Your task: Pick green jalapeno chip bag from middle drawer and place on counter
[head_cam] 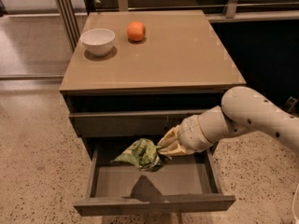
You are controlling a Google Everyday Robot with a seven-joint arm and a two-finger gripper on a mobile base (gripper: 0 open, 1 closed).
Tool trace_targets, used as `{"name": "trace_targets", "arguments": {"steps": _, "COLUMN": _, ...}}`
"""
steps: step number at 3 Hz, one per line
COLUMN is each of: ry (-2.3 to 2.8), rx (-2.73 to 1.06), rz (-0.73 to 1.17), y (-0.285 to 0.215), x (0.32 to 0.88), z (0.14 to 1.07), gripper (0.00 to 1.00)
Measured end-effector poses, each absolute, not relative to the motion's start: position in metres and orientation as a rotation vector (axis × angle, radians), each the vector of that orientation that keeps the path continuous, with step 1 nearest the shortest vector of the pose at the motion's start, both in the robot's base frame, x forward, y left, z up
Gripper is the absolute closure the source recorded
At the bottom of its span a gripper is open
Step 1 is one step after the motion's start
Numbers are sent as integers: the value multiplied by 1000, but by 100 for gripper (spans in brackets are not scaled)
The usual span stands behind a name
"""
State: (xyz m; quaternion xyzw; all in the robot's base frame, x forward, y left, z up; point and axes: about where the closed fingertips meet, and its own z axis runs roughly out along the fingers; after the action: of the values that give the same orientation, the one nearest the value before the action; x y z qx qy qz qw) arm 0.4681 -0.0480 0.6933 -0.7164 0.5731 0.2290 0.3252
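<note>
The green jalapeno chip bag (140,154) is crumpled and hangs in the air above the floor of the open middle drawer (154,203), casting a shadow on the grey floor below. My gripper (164,149) is shut on the bag's right end and comes in from the right on a white arm. The glossy tan counter (177,55) lies above, behind the drawer opening.
A white bowl (98,40) and an orange round fruit (136,31) stand at the counter's back left. A closed drawer front (121,123) sits just above the open drawer. Speckled terrazzo floor (32,157) surrounds the cabinet. Dark cabinetry is at the right.
</note>
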Motion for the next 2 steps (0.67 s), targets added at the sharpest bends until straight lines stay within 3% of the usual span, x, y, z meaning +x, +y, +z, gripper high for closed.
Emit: {"name": "trace_targets", "arguments": {"steps": 2, "ry": 1491, "rx": -1902, "rz": 541, "y": -48, "x": 468, "z": 713, "gripper": 100}}
